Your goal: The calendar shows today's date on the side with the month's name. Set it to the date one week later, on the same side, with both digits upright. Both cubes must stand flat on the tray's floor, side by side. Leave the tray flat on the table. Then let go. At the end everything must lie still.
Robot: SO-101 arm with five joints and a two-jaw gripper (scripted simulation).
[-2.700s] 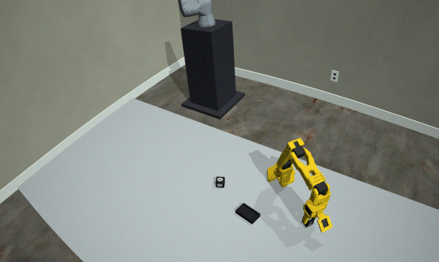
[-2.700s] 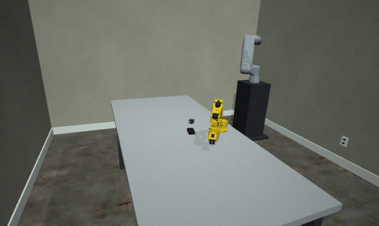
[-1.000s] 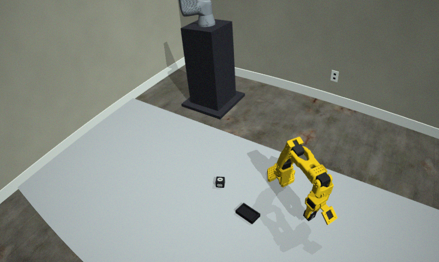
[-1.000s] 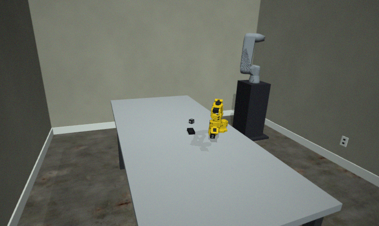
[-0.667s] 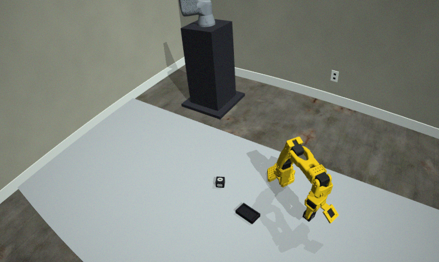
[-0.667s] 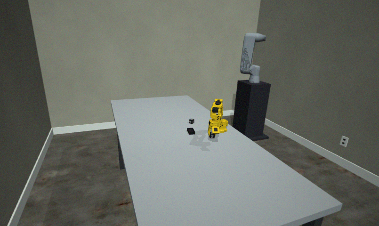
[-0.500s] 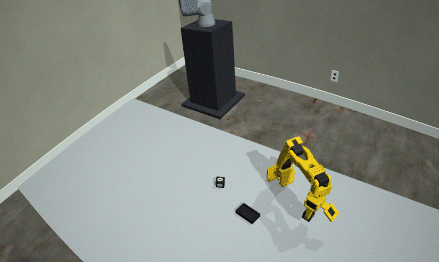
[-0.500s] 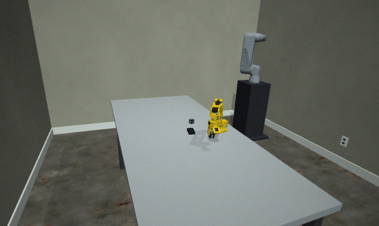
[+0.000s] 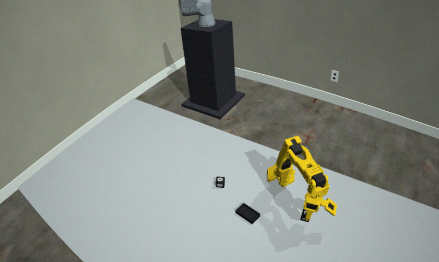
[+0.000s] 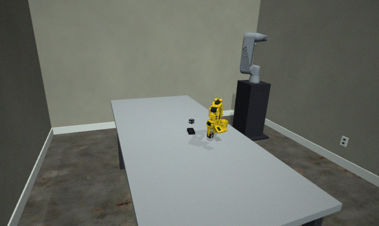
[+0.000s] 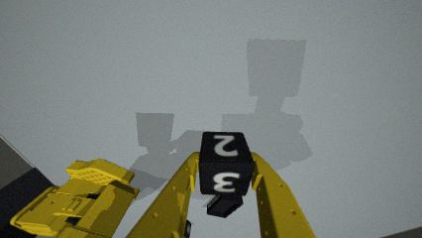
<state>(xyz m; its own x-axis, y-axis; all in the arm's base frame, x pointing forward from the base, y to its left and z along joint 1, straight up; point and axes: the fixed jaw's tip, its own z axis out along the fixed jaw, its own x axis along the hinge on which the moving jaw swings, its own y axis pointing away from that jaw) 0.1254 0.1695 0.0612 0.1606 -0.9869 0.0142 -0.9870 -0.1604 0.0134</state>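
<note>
Held cube: a small black cube with white digits (image 11: 226, 169) is clamped between the two yellow fingers of the gripper (image 11: 224, 185); a 2 and a 3 are seen on adjoining faces, both inverted in the wrist view.
Cube height: in the top view it is judged to hang well above the grey table top (image 9: 118, 168).
Tray: the flat black rectangular tray (image 9: 247, 213) lies on the table, beside the gripper and apart from it, toward the table's middle; its long axis runs slantwise in the top view.
Second cube: another black digit cube (image 9: 219, 182) stands on the table beyond the tray, apart from it.
Coming move: a sideways carry toward the tray is judged necessary.
Month side: cannot be made out.
</note>
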